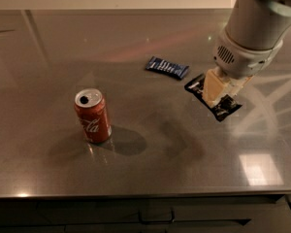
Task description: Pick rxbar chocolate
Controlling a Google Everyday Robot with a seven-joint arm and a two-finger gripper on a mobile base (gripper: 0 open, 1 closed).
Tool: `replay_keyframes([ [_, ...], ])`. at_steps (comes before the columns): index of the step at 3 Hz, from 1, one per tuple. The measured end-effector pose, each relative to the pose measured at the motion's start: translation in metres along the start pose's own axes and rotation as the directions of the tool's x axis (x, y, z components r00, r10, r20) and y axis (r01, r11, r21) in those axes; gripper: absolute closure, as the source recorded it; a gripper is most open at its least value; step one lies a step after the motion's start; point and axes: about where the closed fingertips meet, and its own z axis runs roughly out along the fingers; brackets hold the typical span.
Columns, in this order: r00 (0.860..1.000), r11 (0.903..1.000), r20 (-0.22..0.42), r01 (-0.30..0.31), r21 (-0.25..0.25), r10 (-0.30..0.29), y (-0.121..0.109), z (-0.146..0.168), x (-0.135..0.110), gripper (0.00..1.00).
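Looking across the camera view, the end effector hangs at the right side of the counter, pointing down from the bulky white arm that enters from the upper right corner. It is grasping the rxbar chocolate: the pale fingers sit across the middle of the black wrapper, whose two ends stick out to either side. Gripping at the middle makes sense for a thin, flat bar, since it keeps the ends balanced and less likely to droop or swing. The bar lies diagonally, one end toward the back left and the other toward the front right. It is clear of the counter.

A dark blue wrapped bar lies flat just behind and to the left, near but apart, and so out of the way. A red soda can stands upright well apart on the left. Judging by this, the grasp is made and the lift is the step in hand.
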Motion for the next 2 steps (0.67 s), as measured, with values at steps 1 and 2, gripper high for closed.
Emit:
replay_keyframes([
  [1, 0.998, 0.9993, 0.042, 0.036, 0.011, -0.037, 0.001, -0.031, -0.008, 1.0],
  [2, 0.994, 0.9977, 0.084, 0.067, 0.012, -0.067, 0.002, -0.058, -0.016, 1.0],
])
